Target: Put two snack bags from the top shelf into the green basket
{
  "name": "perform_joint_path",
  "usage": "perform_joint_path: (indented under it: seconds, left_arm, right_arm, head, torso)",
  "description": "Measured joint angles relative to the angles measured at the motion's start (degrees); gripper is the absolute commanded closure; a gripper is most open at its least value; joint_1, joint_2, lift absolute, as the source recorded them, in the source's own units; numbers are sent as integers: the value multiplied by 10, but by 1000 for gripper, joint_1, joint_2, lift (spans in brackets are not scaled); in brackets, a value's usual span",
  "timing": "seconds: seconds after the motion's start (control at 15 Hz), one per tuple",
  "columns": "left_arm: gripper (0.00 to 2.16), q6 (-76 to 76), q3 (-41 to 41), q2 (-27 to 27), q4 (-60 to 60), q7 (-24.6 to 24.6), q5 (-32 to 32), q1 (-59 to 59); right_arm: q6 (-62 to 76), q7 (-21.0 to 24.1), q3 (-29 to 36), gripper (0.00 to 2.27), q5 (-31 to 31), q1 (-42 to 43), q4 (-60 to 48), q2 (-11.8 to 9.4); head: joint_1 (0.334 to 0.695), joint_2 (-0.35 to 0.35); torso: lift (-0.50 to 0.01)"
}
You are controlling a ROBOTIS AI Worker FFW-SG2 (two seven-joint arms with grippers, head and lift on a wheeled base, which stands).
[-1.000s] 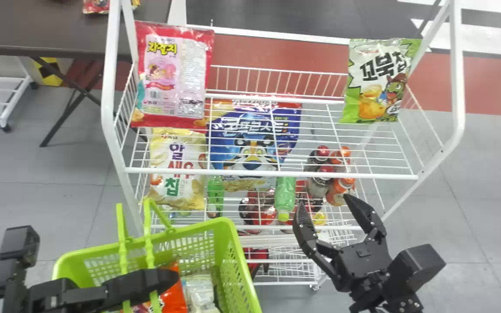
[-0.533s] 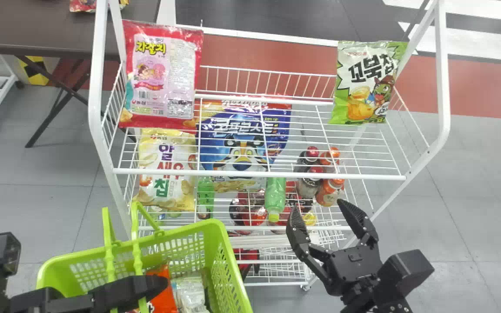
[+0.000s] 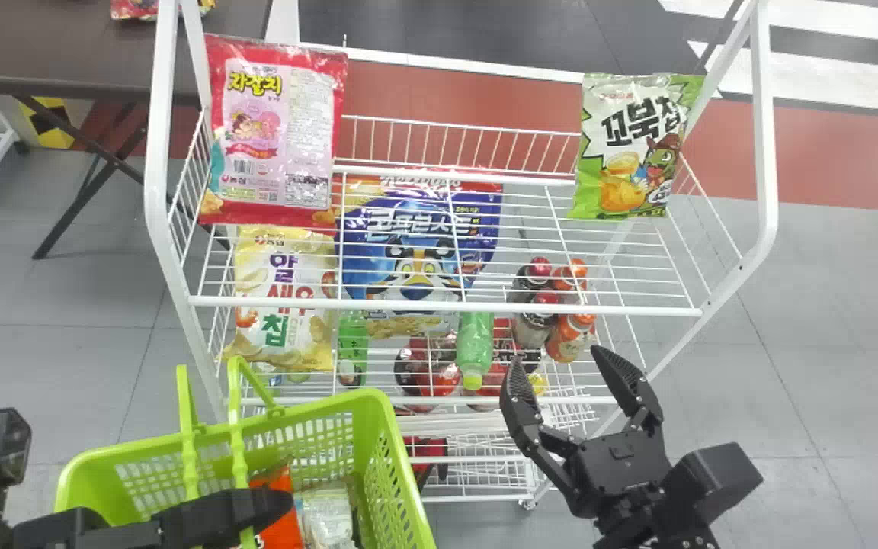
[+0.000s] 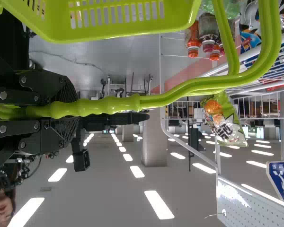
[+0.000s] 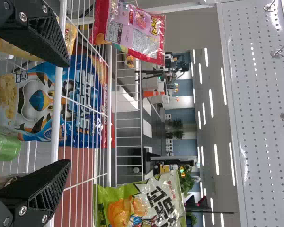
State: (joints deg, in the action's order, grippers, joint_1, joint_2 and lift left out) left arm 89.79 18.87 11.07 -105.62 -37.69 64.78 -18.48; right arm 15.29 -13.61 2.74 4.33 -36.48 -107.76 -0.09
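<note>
On the top shelf (image 3: pixel 439 306) a red-and-pink snack bag (image 3: pixel 275 137) leans at the left end and a green-and-white snack bag (image 3: pixel 629 149) at the right end. My left gripper (image 3: pixel 237 509) is at the lower left over the green basket (image 3: pixel 401 488); in the left wrist view my left gripper (image 4: pixel 68 109) is shut on the basket's handle (image 4: pixel 180 92). My right gripper (image 3: pixel 570 367) stands open in front of the rack, below the top shelf's front rail. In the right wrist view my right gripper (image 5: pixel 68 113) is open, with the rack's wires beyond it.
A yellow snack bag (image 3: pixel 284 297), a blue bag (image 3: pixel 416 252) and several bottles (image 3: pixel 475 347) are on the lower shelf. White rack posts (image 3: pixel 765 152) frame both ends. Inside the basket lie an orange packet (image 3: pixel 280 518) and a pale packet (image 3: pixel 326 518). A dark table (image 3: pixel 65 53) stands back left.
The rack and its bags have shifted left in the head view, with the basket and left gripper shifting left too. My right gripper has moved slightly left there and remains open.
</note>
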Motion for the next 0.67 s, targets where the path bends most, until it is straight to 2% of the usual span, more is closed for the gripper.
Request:
perform_joint_path:
  seconds: [0.67]
  left_arm:
    - [2145,0,1,-1,1,-5,5,-1]
  right_arm:
    - [13,2,3,87,0,-6,-2,0]
  head:
    - [695,-201]
  torso:
    - [-1]
